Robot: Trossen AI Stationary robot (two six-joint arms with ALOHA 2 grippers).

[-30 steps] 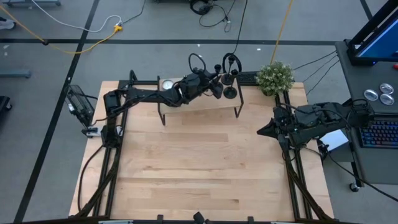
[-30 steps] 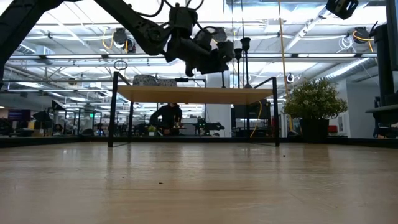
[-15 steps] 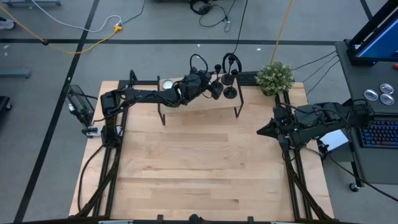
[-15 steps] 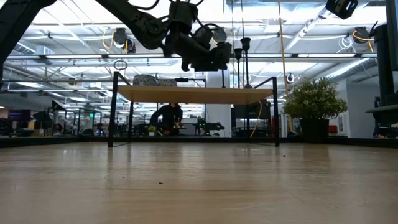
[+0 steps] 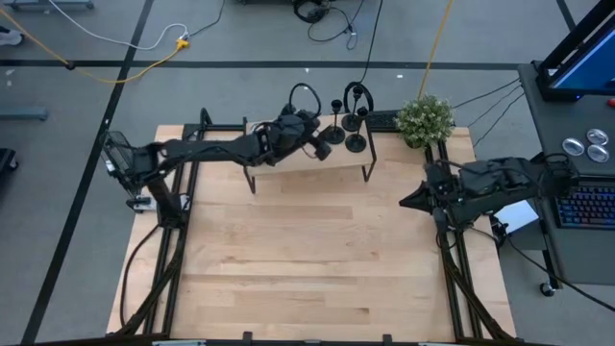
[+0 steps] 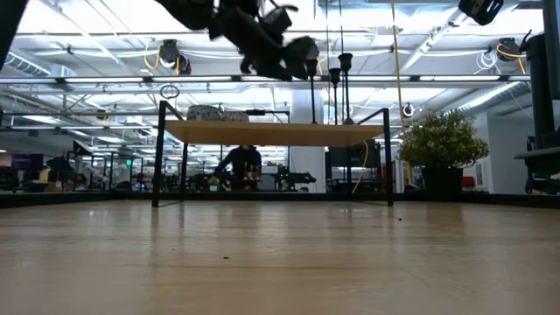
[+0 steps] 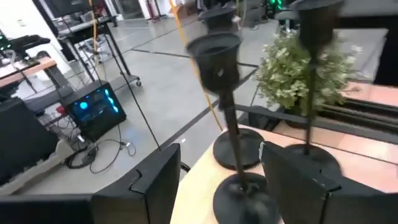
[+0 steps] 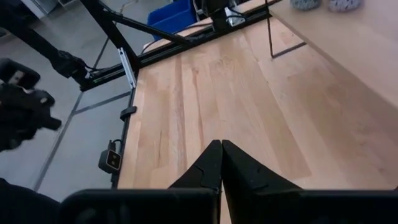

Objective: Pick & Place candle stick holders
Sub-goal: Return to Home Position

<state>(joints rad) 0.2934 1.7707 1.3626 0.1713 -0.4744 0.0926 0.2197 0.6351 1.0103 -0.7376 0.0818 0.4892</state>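
A: Where're the three matte-black candle stick holders (image 5: 356,142), the ones w/ round flat bases, thin stems, small cups?
B: All upright, close together on the pale wood shelf (image 5: 338,161) w/ thin black metal legs, at the end nearest the bushy green potted plant (image 5: 424,119).
A: L gripper (image 7: 217,152)?
B: Above shelf, just beside them. Jaws wide apart, clamping nothing; one stem shows btwn them.
A: R gripper (image 8: 221,163)?
B: Jaws pressed together, empty, over light plank counter (image 5: 307,259) near its edge.

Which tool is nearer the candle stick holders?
Left. The left tool hovers just beside the candle stick holders; the right tool is held above the right edge of the table.
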